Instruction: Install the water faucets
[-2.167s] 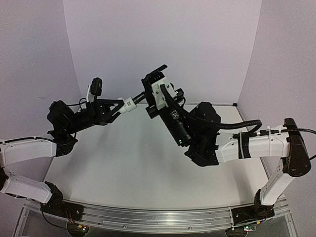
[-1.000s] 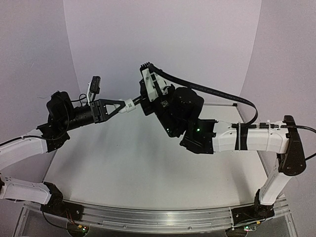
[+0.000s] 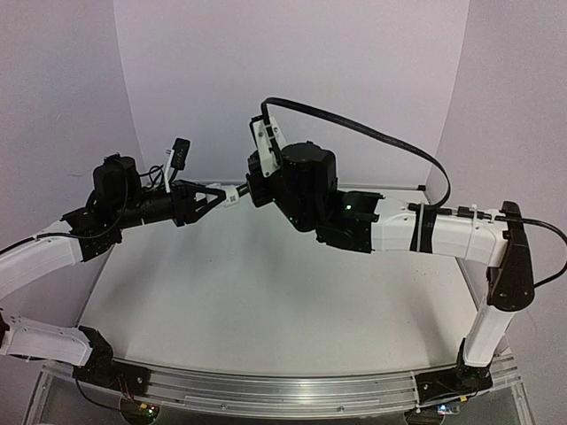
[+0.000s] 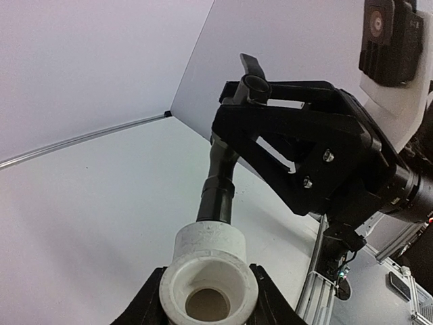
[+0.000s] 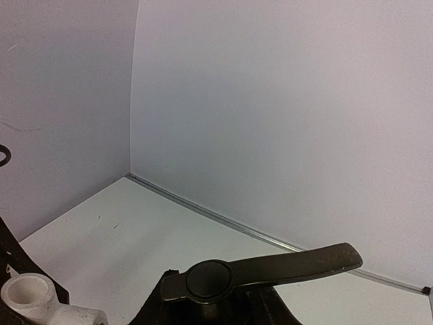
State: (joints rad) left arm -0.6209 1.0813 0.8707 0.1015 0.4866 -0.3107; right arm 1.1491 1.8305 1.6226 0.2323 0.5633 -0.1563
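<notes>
Right wrist turned; right end effector [image 3: 252,185] pinches one black tap [image 4: 218,193], left end effector [image 3: 225,197] one white fitting [image 4: 206,247].

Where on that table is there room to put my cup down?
Nearly all the white table is bare, from the front rail to the back wall. It is crowded only above the back centre, where the left gripper holds the white fitting joined to the black tap in the right gripper.

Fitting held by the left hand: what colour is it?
The fitting is white, clearest in the left wrist view.
</notes>
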